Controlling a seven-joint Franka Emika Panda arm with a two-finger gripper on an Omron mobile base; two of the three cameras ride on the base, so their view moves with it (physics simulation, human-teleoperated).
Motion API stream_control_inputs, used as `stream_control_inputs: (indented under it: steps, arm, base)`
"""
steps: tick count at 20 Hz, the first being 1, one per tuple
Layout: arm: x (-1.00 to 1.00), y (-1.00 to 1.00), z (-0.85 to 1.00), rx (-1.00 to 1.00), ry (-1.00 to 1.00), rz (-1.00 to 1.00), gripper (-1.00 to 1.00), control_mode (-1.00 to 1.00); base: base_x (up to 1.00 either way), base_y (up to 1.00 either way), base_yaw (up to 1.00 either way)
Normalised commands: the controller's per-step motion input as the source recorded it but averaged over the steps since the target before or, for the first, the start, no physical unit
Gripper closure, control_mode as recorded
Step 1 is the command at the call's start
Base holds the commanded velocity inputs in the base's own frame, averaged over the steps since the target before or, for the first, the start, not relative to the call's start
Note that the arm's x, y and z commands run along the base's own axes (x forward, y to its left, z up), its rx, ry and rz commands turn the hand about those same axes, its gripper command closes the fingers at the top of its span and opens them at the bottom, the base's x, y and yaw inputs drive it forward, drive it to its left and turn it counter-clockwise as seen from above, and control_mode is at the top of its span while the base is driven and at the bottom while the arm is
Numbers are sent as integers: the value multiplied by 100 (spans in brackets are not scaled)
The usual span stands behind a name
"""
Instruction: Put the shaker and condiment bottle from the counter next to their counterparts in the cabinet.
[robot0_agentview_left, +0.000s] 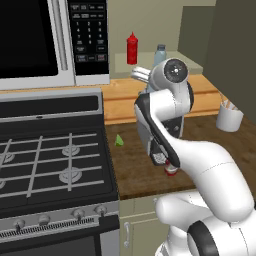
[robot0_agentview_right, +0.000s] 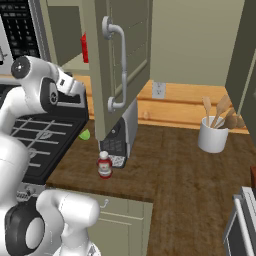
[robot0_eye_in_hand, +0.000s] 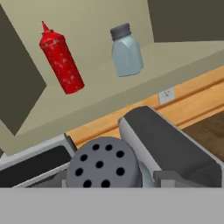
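Observation:
My gripper (robot0_eye_in_hand: 114, 171) is shut on the shaker (robot0_eye_in_hand: 104, 162), whose grey holed cap sits close to the camera in the hand view. The hand (robot0_agentview_left: 141, 74) is raised in front of the open cabinet (robot0_agentview_left: 165, 62). On the cabinet's pale shelf (robot0_eye_in_hand: 175, 59) stand the counterparts: a tall red squeeze bottle (robot0_eye_in_hand: 61, 61) and a pale-blue twin shaker (robot0_eye_in_hand: 127, 50), side by side and a little apart. The condiment bottle (robot0_agentview_right: 104, 164), red with a white cap, stands upright on the wooden counter, partly hidden by my arm in the left base view (robot0_agentview_left: 171, 170).
The cabinet door (robot0_agentview_right: 122, 65) hangs open over the counter. A dark and silver appliance (robot0_agentview_right: 119, 140) stands just behind the condiment bottle. A microwave (robot0_agentview_left: 55, 40) and stove (robot0_agentview_left: 50, 155) lie to the left, a green item (robot0_agentview_left: 119, 141) beside the stove, and a utensil pot (robot0_agentview_right: 214, 135) to the right.

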Motion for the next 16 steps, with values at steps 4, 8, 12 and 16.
stream_control_inputs:
  steps: [4,8,12,16]
  arm:
    - [-23,-10,48,0,-9,0,100,-100]
    - [-21,-11,51,0,-9,0,100,-100]
    - [-5,-24,45,0,-3,0,100,-100]
    - [6,-34,21,0,0,0,100,-100]
  base:
    - [0,0,0]
    - [0,0,0]
    - [0,0,0]
    - [0,0,0]
